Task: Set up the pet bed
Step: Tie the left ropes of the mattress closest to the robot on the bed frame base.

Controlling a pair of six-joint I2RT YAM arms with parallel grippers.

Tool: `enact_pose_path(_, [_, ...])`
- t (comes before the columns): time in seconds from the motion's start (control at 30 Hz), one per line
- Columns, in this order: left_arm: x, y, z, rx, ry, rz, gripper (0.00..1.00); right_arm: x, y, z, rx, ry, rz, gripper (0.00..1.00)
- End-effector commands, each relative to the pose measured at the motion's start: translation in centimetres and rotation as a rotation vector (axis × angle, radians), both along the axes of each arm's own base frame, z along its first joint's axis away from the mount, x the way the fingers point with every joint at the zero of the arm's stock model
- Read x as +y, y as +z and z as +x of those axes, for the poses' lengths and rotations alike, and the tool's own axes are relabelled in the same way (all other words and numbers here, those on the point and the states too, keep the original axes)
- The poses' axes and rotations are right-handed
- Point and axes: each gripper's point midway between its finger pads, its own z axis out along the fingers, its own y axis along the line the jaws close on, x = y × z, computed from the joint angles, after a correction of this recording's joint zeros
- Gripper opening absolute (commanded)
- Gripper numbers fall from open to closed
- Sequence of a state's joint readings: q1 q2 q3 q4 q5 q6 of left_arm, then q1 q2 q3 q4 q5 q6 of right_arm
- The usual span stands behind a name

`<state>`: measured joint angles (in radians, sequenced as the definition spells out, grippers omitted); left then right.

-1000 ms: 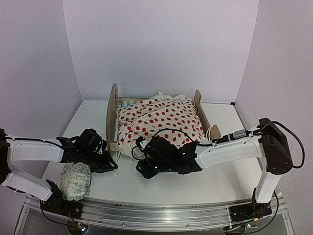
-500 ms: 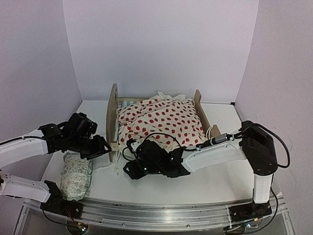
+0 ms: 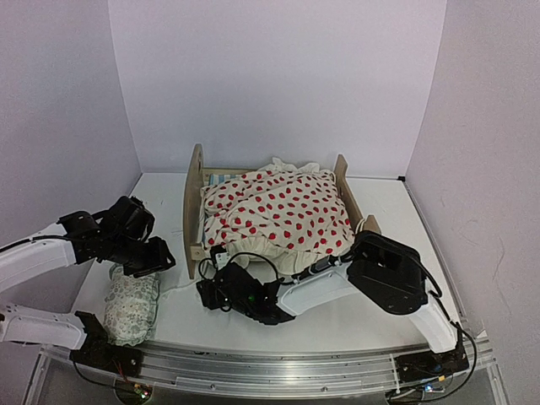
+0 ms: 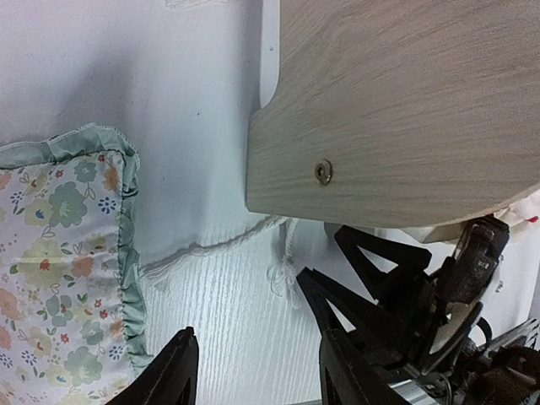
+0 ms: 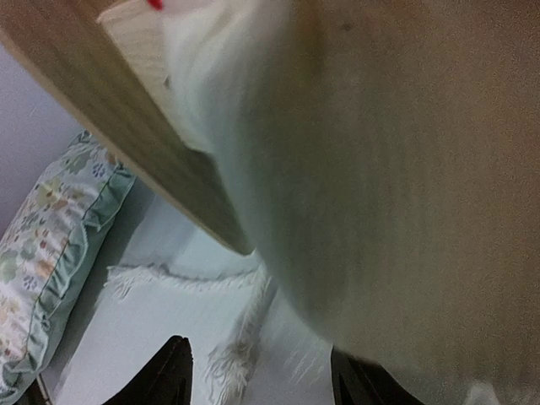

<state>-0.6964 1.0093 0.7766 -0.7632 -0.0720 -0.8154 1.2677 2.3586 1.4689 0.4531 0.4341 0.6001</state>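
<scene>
**One pillow, one pet bed, one blanket, one cord, two grippers.**

Top view: the pillow [image 3: 131, 305] lies at 8 o'clock on the table [image 3: 384, 207]. The left gripper [image 3: 159, 261] hovers at 12 o'clock from the pillow, fingers apart, gripping nothing. The pet bed [image 3: 195, 198] stands mid-table toward 12 o'clock, with the blanket [image 3: 278, 211] heaped over most of it. The right gripper [image 3: 207, 295] sits at 6 o'clock from the headboard's near corner, fingers apart, gripping nothing. A white cord [image 4: 221, 249] trails on the table between the grippers.
</scene>
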Motion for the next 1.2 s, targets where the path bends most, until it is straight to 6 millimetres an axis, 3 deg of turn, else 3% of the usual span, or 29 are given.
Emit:
enact_pose_path(0.0, [-0.5,2.3,-0.1,-0.045,-0.05,-0.044,0.5,0.7,1.8,2.3,-0.151,-0.134,0.058,0.57])
enact_pose_path(0.33, [-1.3,2.7,-0.9,-0.055,-0.15,-0.063,0.48,2.0,-1.1,3.3,-0.188,-0.167,0.03,0.49])
enact_pose_path(0.6, [-1.1,2.4,-1.3,-0.061,-0.164,-0.068,0.47,2.1,-1.9,3.2,-0.186,-0.169,0.018,0.32])
enact_pose_path(1.0, [-1.2,2.5,-1.4,-0.062,-0.17,-0.071,0.46,2.3,-3.0,3.1,-0.182,-0.174,0.009,0.29])
enact_pose_path(1.17, [-1.1,2.4,-1.4,-0.057,-0.166,-0.067,0.45,2.2,-3.1,3.1,-0.181,-0.175,0.009,0.19])
